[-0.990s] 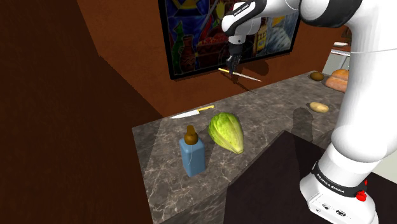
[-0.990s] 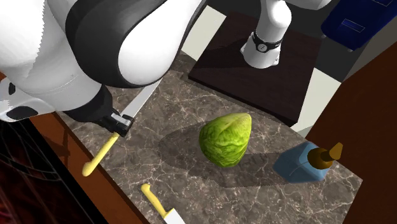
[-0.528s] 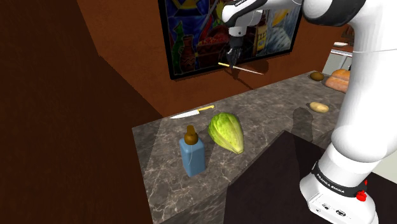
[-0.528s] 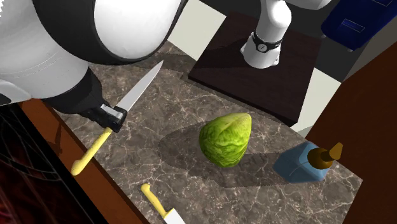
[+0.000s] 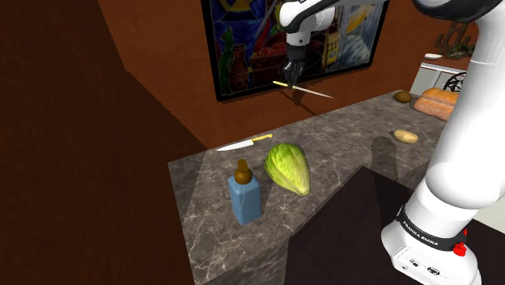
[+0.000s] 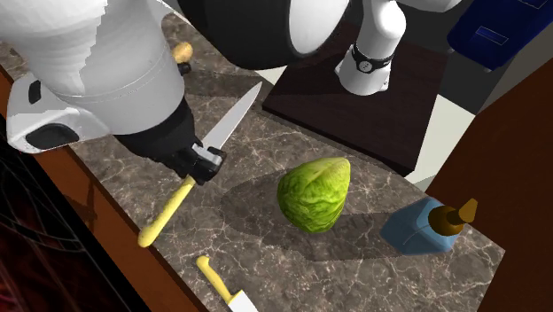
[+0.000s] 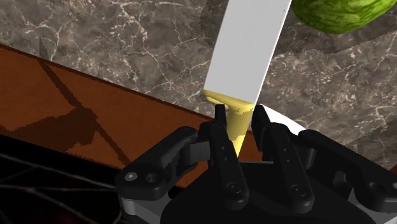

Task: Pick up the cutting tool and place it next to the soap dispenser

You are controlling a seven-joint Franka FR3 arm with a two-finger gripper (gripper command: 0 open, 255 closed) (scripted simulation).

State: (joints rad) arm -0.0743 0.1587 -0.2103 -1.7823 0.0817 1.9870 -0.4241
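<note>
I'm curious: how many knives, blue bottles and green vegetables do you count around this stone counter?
Knives: 2 (held knife in the tool, loose knife on the counter)
Blue bottle: 1
Green vegetable: 1
Total: 4

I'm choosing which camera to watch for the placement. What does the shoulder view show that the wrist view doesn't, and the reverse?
Shoulder view: the soap dispenser, the whole of a second knife lying on the counter, and more of the painting on the wall. Wrist view: up close, the fingers clasping the held knife by its yellow handle, just below the blade. Both: the gripper, the held knife, the cabbage and the counter.
</note>
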